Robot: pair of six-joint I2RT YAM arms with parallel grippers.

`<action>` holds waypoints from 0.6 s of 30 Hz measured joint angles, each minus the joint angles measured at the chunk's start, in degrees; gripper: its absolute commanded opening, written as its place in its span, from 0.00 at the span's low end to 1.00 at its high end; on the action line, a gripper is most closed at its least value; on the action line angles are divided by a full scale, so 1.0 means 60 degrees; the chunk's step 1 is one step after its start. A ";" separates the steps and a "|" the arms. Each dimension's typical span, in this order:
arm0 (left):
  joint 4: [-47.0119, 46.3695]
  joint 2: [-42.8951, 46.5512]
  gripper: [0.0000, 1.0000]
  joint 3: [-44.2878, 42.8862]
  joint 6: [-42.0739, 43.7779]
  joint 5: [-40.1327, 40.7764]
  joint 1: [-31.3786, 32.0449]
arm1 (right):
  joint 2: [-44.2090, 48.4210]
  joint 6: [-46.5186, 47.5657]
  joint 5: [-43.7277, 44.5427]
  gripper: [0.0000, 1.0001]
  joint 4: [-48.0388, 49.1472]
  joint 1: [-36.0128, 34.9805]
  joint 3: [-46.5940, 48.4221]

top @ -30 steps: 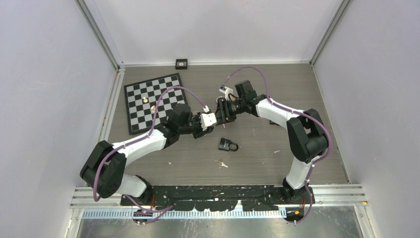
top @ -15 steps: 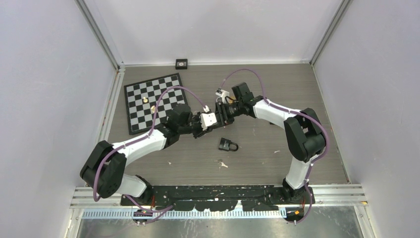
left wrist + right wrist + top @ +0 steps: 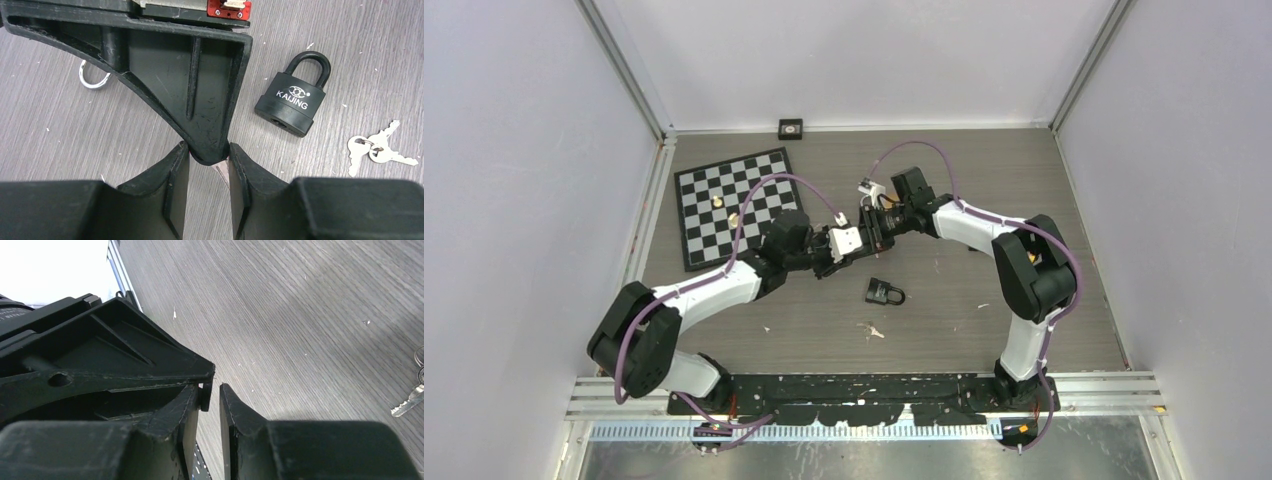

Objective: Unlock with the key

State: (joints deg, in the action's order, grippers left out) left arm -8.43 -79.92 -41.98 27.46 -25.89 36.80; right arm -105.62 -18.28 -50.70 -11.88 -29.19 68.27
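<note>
looking down from above, the two arms meet tip to tip over the middle of the table (image 3: 984, 330), but the contact is too small there to read.

only the left wrist view shows it. the left gripper (image 3: 209, 150) has its fingers (image 3: 170, 180) drawn in to a narrow gap. the rounded tip of one finger of the right gripper (image 3: 210, 390) sits wedged in that gap, touching both, with a pale sliver just below it. what that sliver is, and what the grip really holds, i cannot tell. the right wrist view shows the right gripper's own fingers (image 3: 235, 415) a thin slot apart, with a small dark nub in the slot. whether they clamp it i cannot tell.

the padlock (image 3: 884, 291) lies flat on the table at 4 o'clock from the meeting point, apart from both arms. its shackle is seated and points to 1 o'clock in the left wrist view. the keys (image 3: 377, 150), two on a small ring, lie at 4 o'clock from it, near but not touching. a separate steel ring (image 3: 92, 80) lies beyond the right finger.

a chessboard (image 3: 724, 205) fills the table's 10 o'clock corner. bare surface runs from 3 to 6 o'clock out to the side wall (image 3: 1184, 200).

the table is grey wood-grain flecked with pale crumbs. the padlock is matt black with white lettering, the keys are silvery, and the fingers are scuffed, ribbed black plastic.
</note>
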 measured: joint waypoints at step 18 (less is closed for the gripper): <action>-0.0087 -0.0120 0.67 0.0000 -0.0124 0.0251 0.0004 | 0.0328 0.0200 0.0361 0.00 -0.0022 0.0302 -0.0138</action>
State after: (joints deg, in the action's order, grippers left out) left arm -8.95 -80.64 -41.98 26.72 -24.38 36.82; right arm -103.66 -17.08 -48.53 -12.01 -27.38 67.44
